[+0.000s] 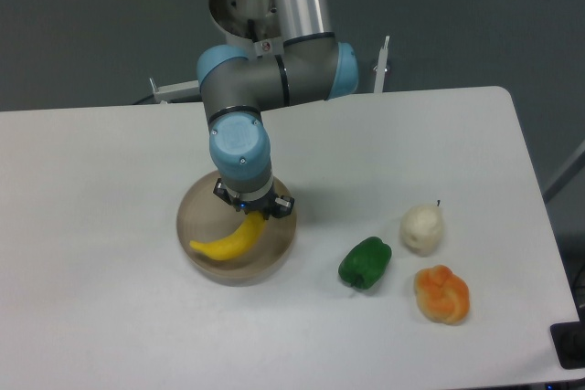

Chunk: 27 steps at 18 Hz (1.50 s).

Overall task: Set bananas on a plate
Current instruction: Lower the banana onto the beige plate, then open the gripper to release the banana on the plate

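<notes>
The yellow banana (228,241) lies over the beige-tan plate (274,258) at the table's front left, its left tip toward the plate's left rim. My gripper (253,215) reaches straight down over the plate and sits at the banana's upper right end. The fingers are mostly hidden under the wrist, and I cannot tell whether they grip the banana or stand apart from it. I cannot tell if the banana rests on the plate or hangs just above it.
A green pepper (366,262) lies to the right of the plate. A whitish pear-like fruit (422,229) and a lumpy orange fruit (442,294) lie further right. The table's front edge runs well below the plate.
</notes>
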Each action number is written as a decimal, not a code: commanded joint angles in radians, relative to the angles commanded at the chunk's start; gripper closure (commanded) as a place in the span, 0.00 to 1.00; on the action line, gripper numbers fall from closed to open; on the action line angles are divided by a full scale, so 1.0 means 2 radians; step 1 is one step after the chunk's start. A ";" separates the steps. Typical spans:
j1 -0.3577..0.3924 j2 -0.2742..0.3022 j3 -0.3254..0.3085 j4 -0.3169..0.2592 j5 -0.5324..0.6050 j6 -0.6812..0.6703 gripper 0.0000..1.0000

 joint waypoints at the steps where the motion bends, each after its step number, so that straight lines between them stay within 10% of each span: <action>1: -0.001 0.000 0.000 0.000 0.000 0.000 0.70; 12: -0.002 -0.018 0.005 0.024 0.000 0.002 0.69; 15: -0.002 -0.014 0.007 0.024 0.000 0.002 0.49; 17: -0.002 -0.012 0.007 0.024 0.000 0.002 0.03; 27: 0.050 0.038 0.028 0.015 0.002 0.031 0.00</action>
